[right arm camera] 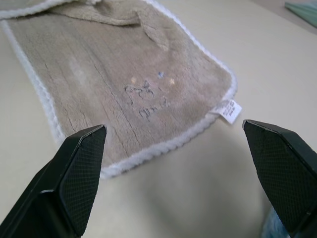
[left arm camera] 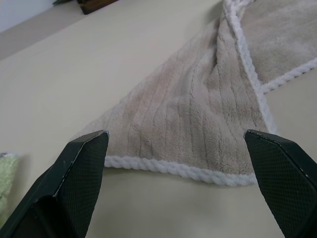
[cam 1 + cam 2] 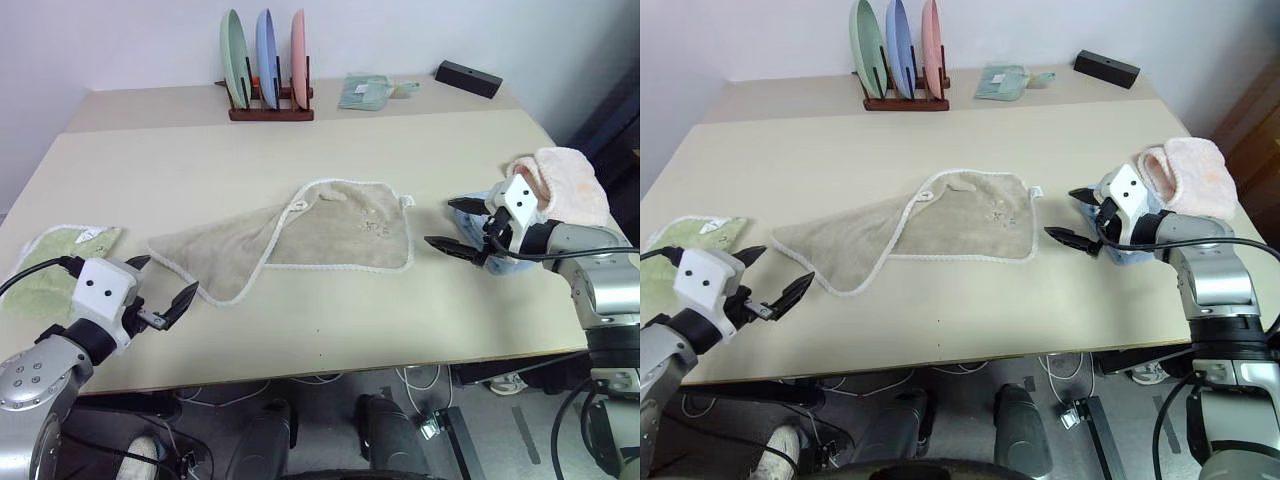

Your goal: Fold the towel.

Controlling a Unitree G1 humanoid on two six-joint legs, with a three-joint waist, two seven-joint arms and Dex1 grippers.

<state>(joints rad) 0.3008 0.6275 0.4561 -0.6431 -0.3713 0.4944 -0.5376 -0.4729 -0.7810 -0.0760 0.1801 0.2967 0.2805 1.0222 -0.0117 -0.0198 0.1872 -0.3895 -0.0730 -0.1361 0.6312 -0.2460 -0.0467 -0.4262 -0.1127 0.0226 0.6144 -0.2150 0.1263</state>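
A beige towel [image 3: 320, 235] edged in white corded stitching lies on a pale cream table [image 3: 300, 330], its pile ribbed in fine parallel lines, with small dark embroidered marks and pale dots near a white tag [image 1: 229, 110]. At the near left sits a light green cloth [image 3: 55, 265] with a white border. At the right, a pale pink cloth [image 3: 570, 185] rests above something light blue [image 3: 1130, 252]. At the far edge, a dark brown wooden rack [image 3: 270, 105] holds three plates: green [image 3: 233, 58], blue [image 3: 266, 58] and salmon pink [image 3: 299, 58]. Beside it lie a mint-green plastic item [image 3: 365, 92] and a black box [image 3: 468, 78]. Both grippers, left [image 3: 160, 295] and right [image 3: 458, 225], have black fingers and white housings.
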